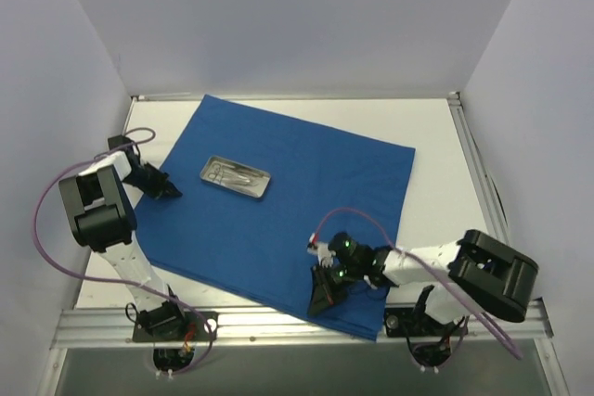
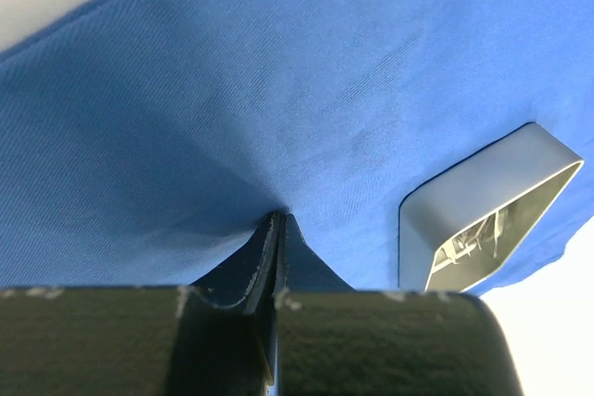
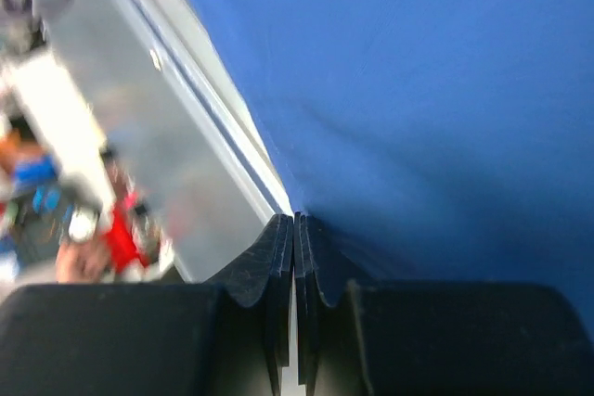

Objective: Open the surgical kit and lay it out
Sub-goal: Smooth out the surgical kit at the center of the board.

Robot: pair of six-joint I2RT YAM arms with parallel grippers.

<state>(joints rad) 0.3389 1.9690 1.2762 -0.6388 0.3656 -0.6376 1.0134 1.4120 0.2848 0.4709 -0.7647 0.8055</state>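
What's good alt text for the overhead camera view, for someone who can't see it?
A blue cloth lies spread flat on a white table, with a metal tray of thin silver instruments resting on it. The left fingers pinch its left edge, the right fingers its near edge.

The royal-blue cloth drape (image 1: 306, 201) is plain, without pattern; the silver rectangular metal tray (image 1: 236, 179) shines; the flat worktop (image 1: 436, 141) is white.

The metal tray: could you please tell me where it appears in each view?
Top external: the metal tray lies left of centre, on the blue cloth.
Left wrist: metal tray at lower right.
Right wrist: not in it.
Shared landmark: the blue cloth, in all three.
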